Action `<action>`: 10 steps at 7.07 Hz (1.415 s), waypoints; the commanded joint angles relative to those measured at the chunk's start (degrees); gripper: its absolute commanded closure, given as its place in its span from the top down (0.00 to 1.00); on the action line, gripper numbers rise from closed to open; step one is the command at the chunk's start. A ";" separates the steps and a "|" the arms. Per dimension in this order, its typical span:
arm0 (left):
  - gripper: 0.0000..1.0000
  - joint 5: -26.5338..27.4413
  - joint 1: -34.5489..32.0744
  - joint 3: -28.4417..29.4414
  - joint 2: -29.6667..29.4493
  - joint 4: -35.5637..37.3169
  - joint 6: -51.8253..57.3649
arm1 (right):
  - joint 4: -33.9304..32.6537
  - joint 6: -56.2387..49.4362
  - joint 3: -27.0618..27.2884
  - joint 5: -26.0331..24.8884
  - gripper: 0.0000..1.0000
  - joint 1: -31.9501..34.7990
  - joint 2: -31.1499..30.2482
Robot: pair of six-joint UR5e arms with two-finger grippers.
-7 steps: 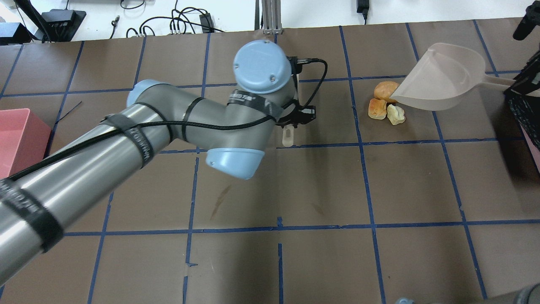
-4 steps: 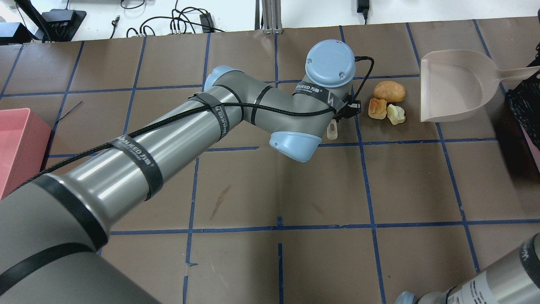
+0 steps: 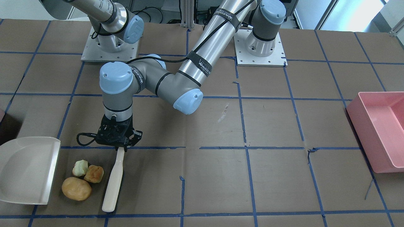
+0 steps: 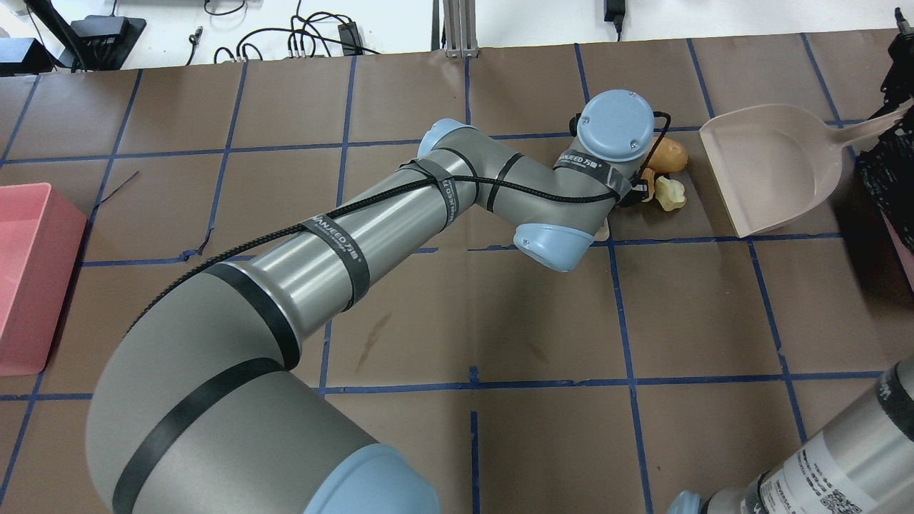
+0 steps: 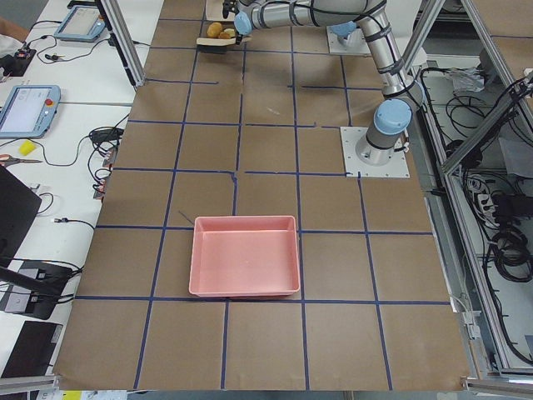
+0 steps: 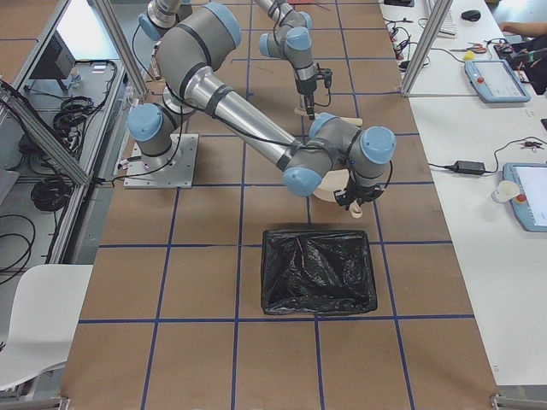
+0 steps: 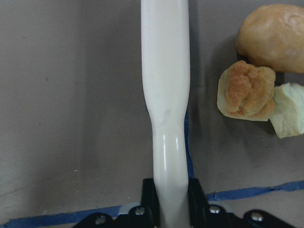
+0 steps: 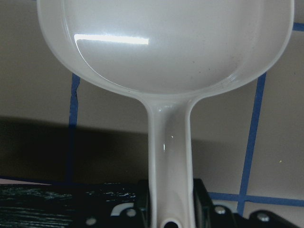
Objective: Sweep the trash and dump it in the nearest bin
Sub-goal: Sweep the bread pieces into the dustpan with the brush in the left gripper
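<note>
My left gripper (image 7: 170,192) is clamped on the narrow end of a cream brush (image 3: 113,179), one finger pressed to each side of the stem, and the brush's broad head lies low along the brown-papered table (image 3: 271,126), pointing away from my base. Just beside the head, with a small gap, sits the trash: an orange-brown bread-like chunk (image 3: 94,174) nearest the head, a pale green-white core piece (image 3: 80,168) against it, and a tan potato-shaped lump (image 3: 76,188) close by. All three lie between the brush and the open lip of a pale dustpan (image 3: 28,170), and the potato is just beside that lip. My right gripper (image 8: 170,194) is closed tight around the dustpan's handle. The bin (image 6: 318,235), lined with a black bag, stands on the table near that gripper, behind the pan. A pink tub (image 3: 355,126) rests well apart at the table's far end on my left
</note>
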 commanded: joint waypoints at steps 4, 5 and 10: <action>0.00 -0.04 -5.31 6.34 -4.41 -0.21 -3.93 | -0.47 6.98 0.66 3.67 0.00 1.50 2.99; 0.00 -0.04 -6.89 8.61 -5.46 -0.29 -5.33 | -0.38 6.98 1.27 3.67 0.00 2.11 3.08; 0.00 1.54 -10.42 28.46 -10.75 -12.57 -10.34 | -0.38 6.54 2.25 3.75 0.00 2.47 3.08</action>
